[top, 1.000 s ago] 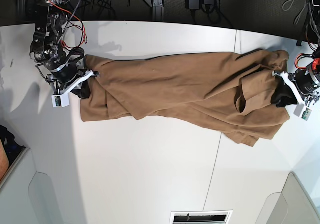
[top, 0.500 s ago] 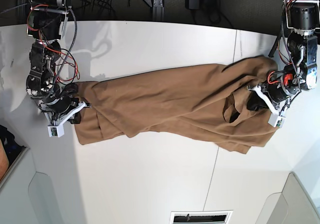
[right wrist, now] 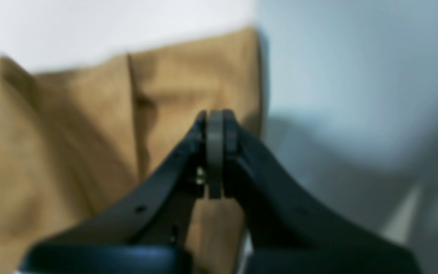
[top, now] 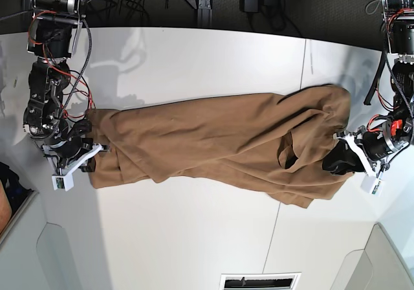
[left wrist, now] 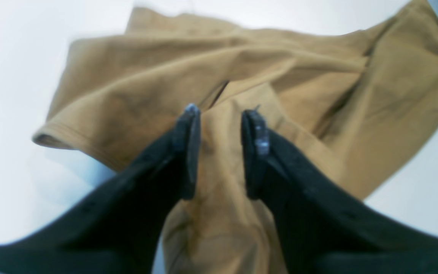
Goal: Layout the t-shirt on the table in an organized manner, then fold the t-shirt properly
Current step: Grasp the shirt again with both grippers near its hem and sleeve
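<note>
The shirt (top: pixel 213 144) lay stretched across the middle of the table (top: pixel 194 238), still bunched and creased, so the layout looked unfinished and no fold begun. The left gripper (left wrist: pixel 221 152) hung well above the shirt's end by one table edge, jaws parted with cloth below them, not clamped. The right gripper (right wrist: pixel 215 152), low at the opposite end, was nearly closed; whether it pinched cloth I could not tell.

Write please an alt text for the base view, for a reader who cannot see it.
A tan-brown t-shirt lies bunched in a long, wrinkled band across the white table, seen from above. One robot arm is at each end of it: the right gripper at the picture's left end, the left gripper at the picture's right end.
</note>
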